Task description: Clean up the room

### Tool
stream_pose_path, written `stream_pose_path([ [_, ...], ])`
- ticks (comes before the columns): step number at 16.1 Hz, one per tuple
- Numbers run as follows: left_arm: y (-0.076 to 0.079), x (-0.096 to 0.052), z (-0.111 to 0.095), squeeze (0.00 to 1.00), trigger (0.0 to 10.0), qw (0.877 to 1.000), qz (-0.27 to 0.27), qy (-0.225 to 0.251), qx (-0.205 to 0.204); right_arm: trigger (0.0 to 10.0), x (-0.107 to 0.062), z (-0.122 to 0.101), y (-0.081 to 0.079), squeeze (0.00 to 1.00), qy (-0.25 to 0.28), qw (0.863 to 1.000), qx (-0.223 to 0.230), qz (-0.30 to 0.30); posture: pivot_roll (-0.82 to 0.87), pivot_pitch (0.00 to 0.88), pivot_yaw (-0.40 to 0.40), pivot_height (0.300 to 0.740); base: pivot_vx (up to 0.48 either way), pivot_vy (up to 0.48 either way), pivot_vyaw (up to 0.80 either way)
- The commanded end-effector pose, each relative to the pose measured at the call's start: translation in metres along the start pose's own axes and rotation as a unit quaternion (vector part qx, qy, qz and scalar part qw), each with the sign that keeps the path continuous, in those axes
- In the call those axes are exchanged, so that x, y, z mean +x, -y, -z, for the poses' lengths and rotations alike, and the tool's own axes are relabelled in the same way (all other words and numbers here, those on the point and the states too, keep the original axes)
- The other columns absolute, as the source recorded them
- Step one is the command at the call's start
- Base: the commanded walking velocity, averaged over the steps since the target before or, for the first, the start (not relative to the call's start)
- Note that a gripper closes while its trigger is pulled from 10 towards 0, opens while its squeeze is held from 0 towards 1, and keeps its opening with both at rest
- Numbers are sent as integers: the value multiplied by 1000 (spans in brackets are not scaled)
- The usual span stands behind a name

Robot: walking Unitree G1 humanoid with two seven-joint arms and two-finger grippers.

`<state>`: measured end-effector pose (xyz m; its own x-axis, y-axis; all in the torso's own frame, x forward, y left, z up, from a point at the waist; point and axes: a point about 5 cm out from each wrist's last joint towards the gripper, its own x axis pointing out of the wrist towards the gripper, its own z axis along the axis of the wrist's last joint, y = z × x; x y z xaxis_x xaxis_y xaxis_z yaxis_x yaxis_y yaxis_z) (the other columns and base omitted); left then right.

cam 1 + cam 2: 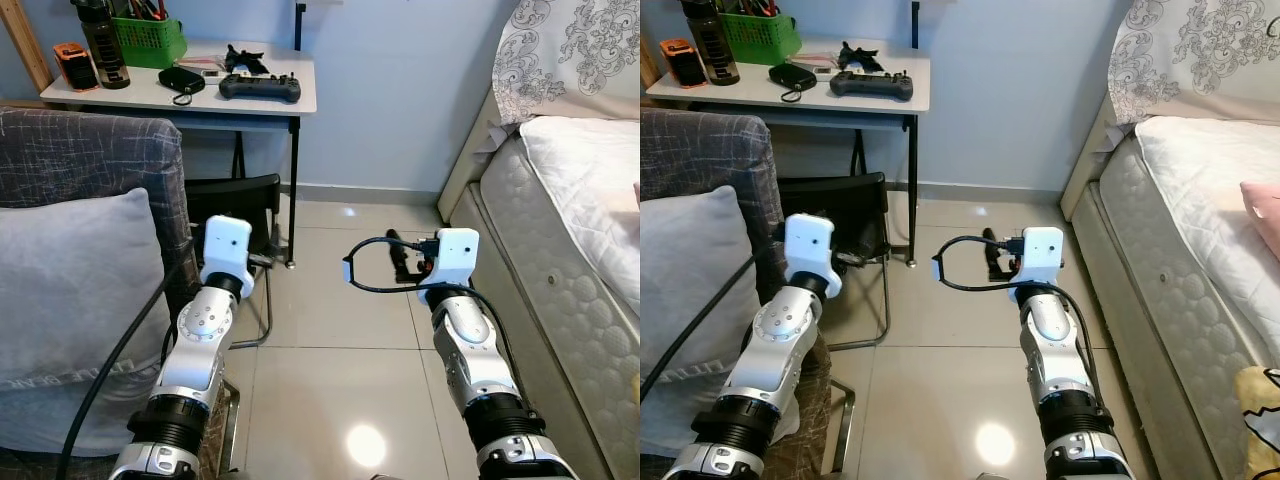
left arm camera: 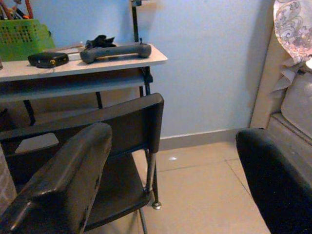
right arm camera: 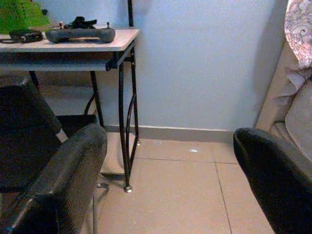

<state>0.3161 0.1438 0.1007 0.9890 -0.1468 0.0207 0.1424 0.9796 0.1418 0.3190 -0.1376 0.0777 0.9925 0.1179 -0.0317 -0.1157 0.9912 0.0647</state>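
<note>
My left gripper is held out over the tiled floor, open with nothing between its fingers, and it points at a black chair. My right gripper is also open and holds nothing, hovering at mid-height over the floor near the bed. A white desk against the far wall carries a black game controller, a black pouch, a green basket, a dark bottle and a small orange item.
A grey armchair with a grey cushion stands close on my left. The black chair sits partly under the desk. On the bed are a patterned headboard cover and something pink. Tiled floor runs between them.
</note>
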Motion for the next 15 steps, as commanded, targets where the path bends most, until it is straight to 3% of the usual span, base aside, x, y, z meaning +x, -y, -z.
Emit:
stream_pose_path([
  [1, 2, 5, -4, 0, 10000, 1000, -1, 2, 5, 10000, 3, -2, 2, 0, -9, 1000, -21, 2, 69, 0, -62, 740, 0, -431, 0],
  [3, 5, 6, -2, 0, 10000, 1000, 3, -1, -1, 10000, 1, 4, 2, 0, -26, 1000, -17, 3, 65, 0, -58, 740, 0, -426, -525],
  [9, 3, 5, 4, 0, 10000, 1000, -9, -16, -6, 10000, -5, 10, 9, 0, -38, 999, -27, 21, 48, 0, -48, 740, 0, 0, -576],
  [12, 3, 6, 6, 0, 10000, 1000, 15, -21, -9, 10000, -7, 12, 13, 0, -40, 998, -27, 32, 32, 0, -30, 740, 0, 0, -579],
  [15, -2, 11, 5, 0, 10000, 1000, 20, -22, -8, 10000, -9, 7, 11, 0, -6, 999, -9, 31, 18, 0, -12, 740, 419, 0, -194],
])
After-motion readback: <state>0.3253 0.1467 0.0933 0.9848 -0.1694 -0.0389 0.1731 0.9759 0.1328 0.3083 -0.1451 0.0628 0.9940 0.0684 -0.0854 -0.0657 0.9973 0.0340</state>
